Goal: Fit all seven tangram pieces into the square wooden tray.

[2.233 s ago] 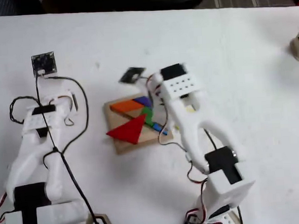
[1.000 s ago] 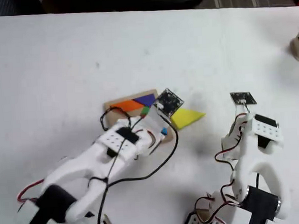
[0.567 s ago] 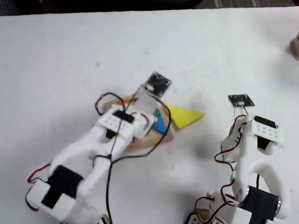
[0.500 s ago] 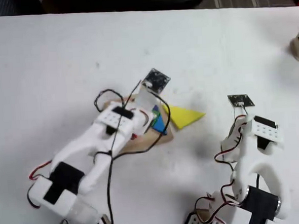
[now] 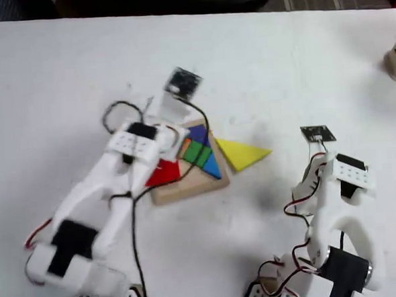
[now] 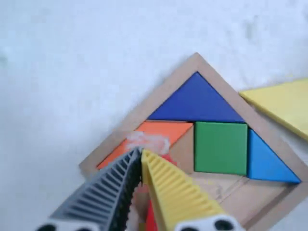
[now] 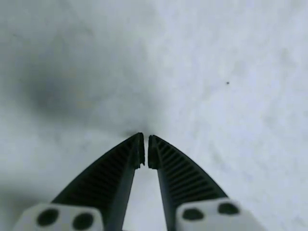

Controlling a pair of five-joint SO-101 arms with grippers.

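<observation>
White tabletop (image 7: 231, 57) is seen under the right gripper (image 7: 146, 150), whose fingers are pressed together. To the left, coloured pieces (image 6: 220, 147) are held in the wooden tray (image 5: 187, 187). The left gripper (image 6: 140, 155), likewise pressed together on nothing, is poised above the orange piece (image 6: 159, 131). The yellow triangle (image 5: 242, 152) is seen on the table just beside the tray.

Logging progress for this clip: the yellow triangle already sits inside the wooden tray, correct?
Not quite. The yellow triangle lies on the table outside the wooden tray, beside its edge, as the high view shows.
</observation>
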